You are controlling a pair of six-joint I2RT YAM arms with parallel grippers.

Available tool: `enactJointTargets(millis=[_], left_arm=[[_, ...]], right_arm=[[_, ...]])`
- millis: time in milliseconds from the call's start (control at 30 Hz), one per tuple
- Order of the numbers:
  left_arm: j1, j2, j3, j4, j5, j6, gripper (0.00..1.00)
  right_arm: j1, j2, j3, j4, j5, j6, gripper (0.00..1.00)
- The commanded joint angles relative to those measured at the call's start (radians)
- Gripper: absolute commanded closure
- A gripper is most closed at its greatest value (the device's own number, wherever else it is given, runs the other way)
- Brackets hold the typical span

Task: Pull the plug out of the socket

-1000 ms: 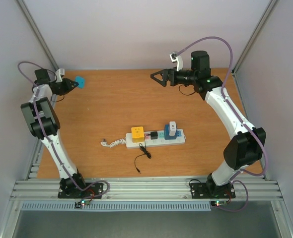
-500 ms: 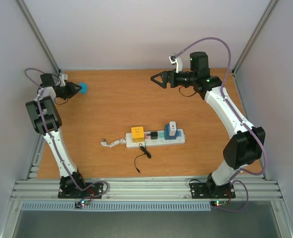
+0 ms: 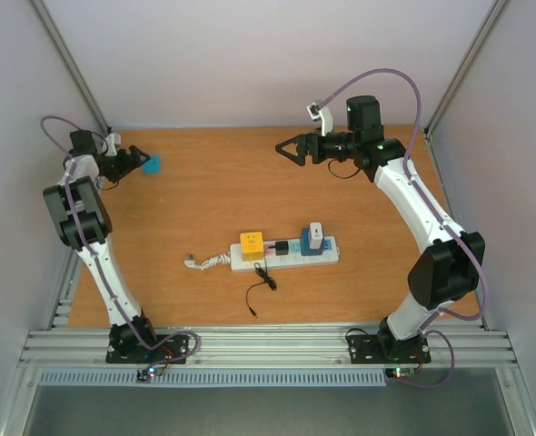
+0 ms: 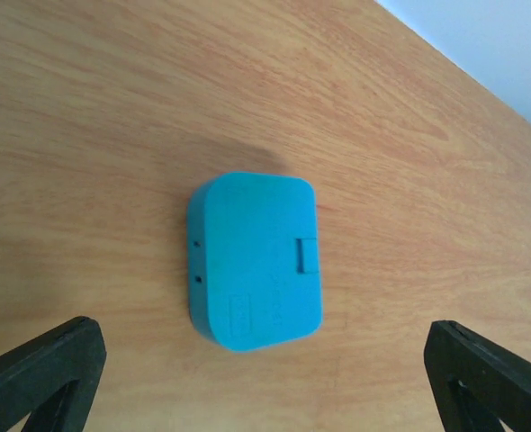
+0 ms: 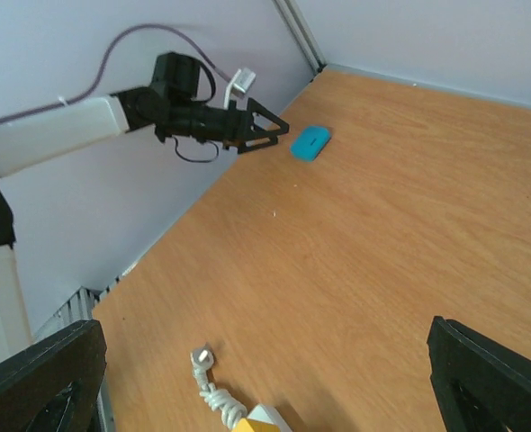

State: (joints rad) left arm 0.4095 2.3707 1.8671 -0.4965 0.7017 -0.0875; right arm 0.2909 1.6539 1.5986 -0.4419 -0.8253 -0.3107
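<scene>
**Status.** My left hand [image 3: 143,161] is spread wide and holds nothing. A teal rounded plastic block [image 4: 255,259] lies on the wooden tabletop [image 3: 204,200] just ahead of its fingers. My right hand [image 3: 284,148] is likewise open and empty, held above bare tabletop. The long white power strip [image 3: 284,255] lies well apart from both hands, back toward the arm bases.

**Hazards.** Three items sit in the strip: a yellow cube adapter [image 3: 252,243], a small black plug [image 3: 280,247] and a blue-and-white adapter [image 3: 314,240]. The task names none of them, so I could seize the wrong one. The strip looks unfixed, so pulling with one hand alone would probably lift it whole. The thin black lead [image 3: 261,292] could snag a finger.

**View coverage.** Only the top view shows the full strip. The left wrist view shows the block alone, with its small tab. The right wrist view catches just the strip's coiled white cord [image 5: 219,394] and the yellow corner, plus the left hand beside the block.
</scene>
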Motion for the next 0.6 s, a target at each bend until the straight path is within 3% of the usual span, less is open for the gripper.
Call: enactJointTargets(millis=[0, 367, 567], left_arm=[[0.002, -0.175, -0.051, -0.019, -0.064, 0.136, 0.0], [-0.064, -0.464, -0.125, -0.169, -0.154, 0.466, 0.0], [-0.073, -0.68, -0.297, -0.02, -0.113, 0.482, 0.0]], right_arm=[[-0.006, -0.03, 0.03, -0.06, -0.047, -0.126, 0.02], [-0.006, -0.066, -0.011, -0.166, -0.086, -0.399, 0.01], [-0.006, -0.139, -0.077, -0.045, -0.063, -0.416, 0.02]])
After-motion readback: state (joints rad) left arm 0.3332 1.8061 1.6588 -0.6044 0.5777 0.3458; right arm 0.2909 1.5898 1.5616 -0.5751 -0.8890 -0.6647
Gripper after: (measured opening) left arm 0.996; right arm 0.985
